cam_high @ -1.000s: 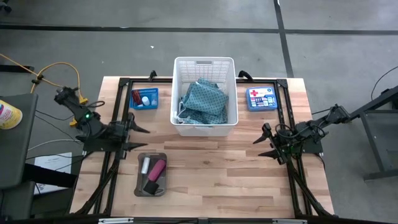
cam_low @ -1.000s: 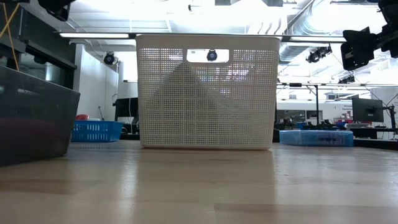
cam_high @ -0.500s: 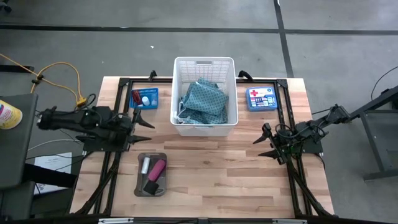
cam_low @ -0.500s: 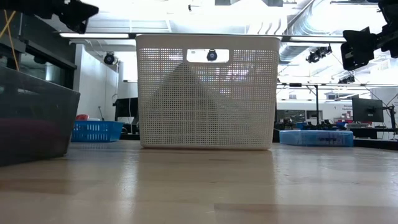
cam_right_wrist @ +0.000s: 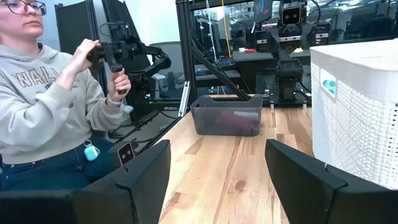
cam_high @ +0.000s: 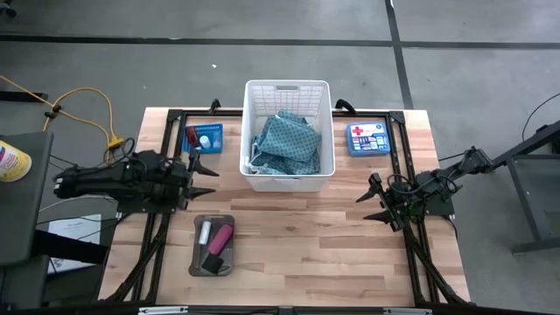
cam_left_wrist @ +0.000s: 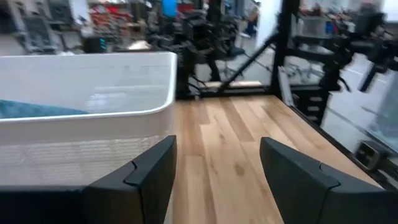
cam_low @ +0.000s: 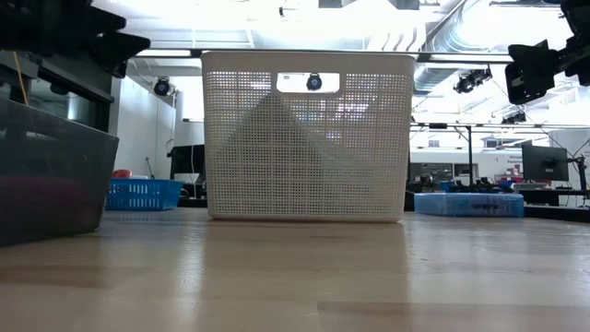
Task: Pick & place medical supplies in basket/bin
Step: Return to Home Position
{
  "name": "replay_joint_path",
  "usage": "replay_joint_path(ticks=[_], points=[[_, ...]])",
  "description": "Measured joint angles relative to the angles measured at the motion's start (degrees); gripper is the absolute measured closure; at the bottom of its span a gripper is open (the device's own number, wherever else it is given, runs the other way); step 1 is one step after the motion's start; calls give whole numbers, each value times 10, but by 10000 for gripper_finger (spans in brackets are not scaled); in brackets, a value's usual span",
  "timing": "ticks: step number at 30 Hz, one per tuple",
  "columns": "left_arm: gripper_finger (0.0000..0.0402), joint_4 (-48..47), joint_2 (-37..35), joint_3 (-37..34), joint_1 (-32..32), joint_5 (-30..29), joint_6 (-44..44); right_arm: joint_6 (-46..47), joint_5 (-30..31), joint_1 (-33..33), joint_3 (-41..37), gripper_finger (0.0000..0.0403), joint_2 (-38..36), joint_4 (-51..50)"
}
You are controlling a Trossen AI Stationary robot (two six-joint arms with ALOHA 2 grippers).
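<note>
Two teal dotted cloths (cam_high: 290, 144) lie inside the large white basket (cam_high: 288, 88), which stands at the far middle of the table. The grey tray (cam_high: 197, 248) near the front left holds the white tube (cam_high: 204, 233), the pink cylinder (cam_high: 222, 236) and the black block (cam_high: 212, 262). The small blue basket (cam_high: 203, 137) holds red-and-white pieces. My left gripper (cam_high: 204, 179) hovers open between the blue basket and the tray, pointing toward the white basket (cam_left_wrist: 93, 81). My right gripper (cam_high: 367, 199) waits open at the table's right.
A flat blue box with a red cross (cam_high: 367, 137) lies at the far right. Bare wood stretches between the two grippers in front of the white basket. A person (cam_right_wrist: 50, 106) sits beyond the table's front side holding a controller. Black frame rails run along both sides.
My left arm has swung its rear links down from a raised pose to lie level along the table's left side. Its gripper has shifted a little toward the white basket and has come lower in the low view. It stays open. Nothing on the table has moved.
</note>
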Motion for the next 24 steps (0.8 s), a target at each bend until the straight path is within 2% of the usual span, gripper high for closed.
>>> replay_joint_path(ticks=[9,13,24], points=[[178,26,-68,-45,0,-57,-2,0,0,0,0,153,0,0],[178,55,-86,-71,0,-63,-2,0,0,0,0,153,0,0],[178,137,-90,-121,0,-82,-11,0,0,0,0,153,0,0]])
